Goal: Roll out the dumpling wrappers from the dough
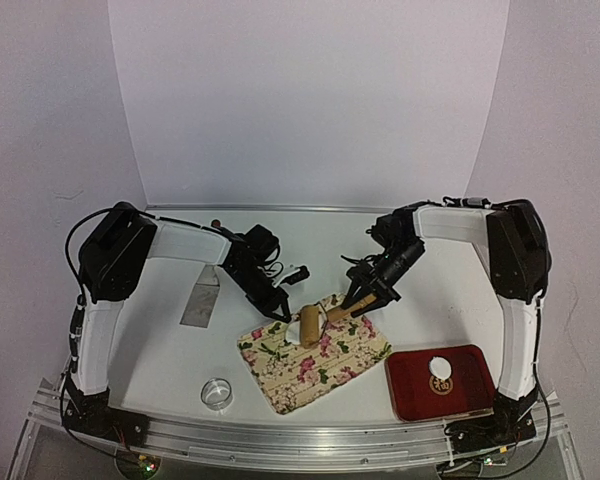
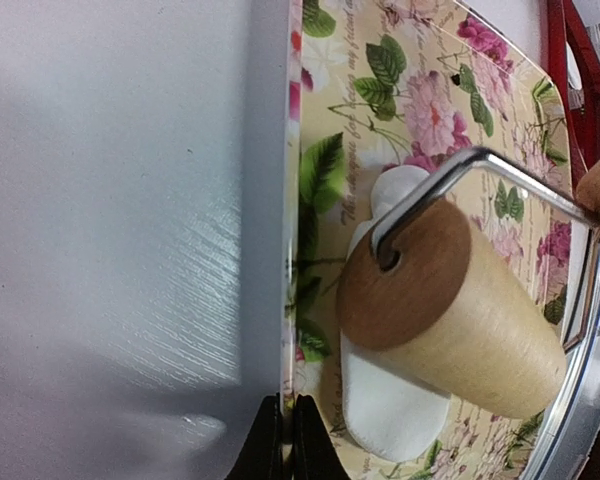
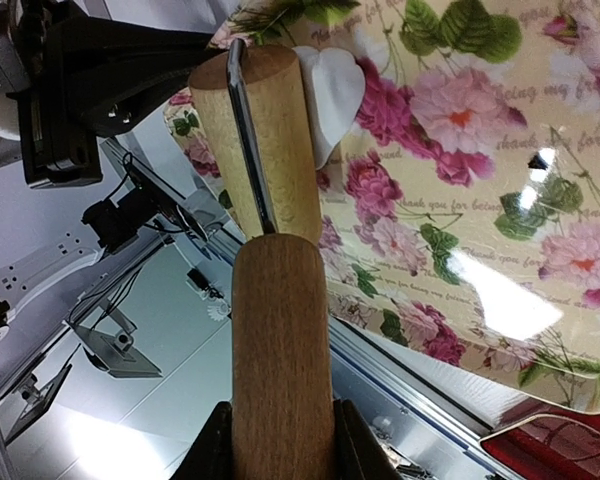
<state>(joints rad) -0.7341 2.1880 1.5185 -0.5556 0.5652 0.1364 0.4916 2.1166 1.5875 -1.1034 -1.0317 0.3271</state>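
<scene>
A floral board (image 1: 325,365) lies at the table's middle. A white dough piece (image 2: 385,405) lies on it under the wooden roller (image 1: 309,325), and it also shows in the right wrist view (image 3: 332,85). My right gripper (image 1: 368,297) is shut on the roller's wooden handle (image 3: 280,350); the drum (image 3: 265,130) rests on the dough. My left gripper (image 2: 283,440) is shut on the board's far edge; in the top view it (image 1: 277,305) sits at the middle of the board's far edge. One small round white wrapper (image 1: 439,367) lies on the red tray (image 1: 470,395).
A small metal ring cutter (image 1: 216,392) stands near the front left. A flat metal scraper (image 1: 201,303) lies left of the board. The red tray sits at the front right, next to the right arm's base. A metal rail runs along the near edge.
</scene>
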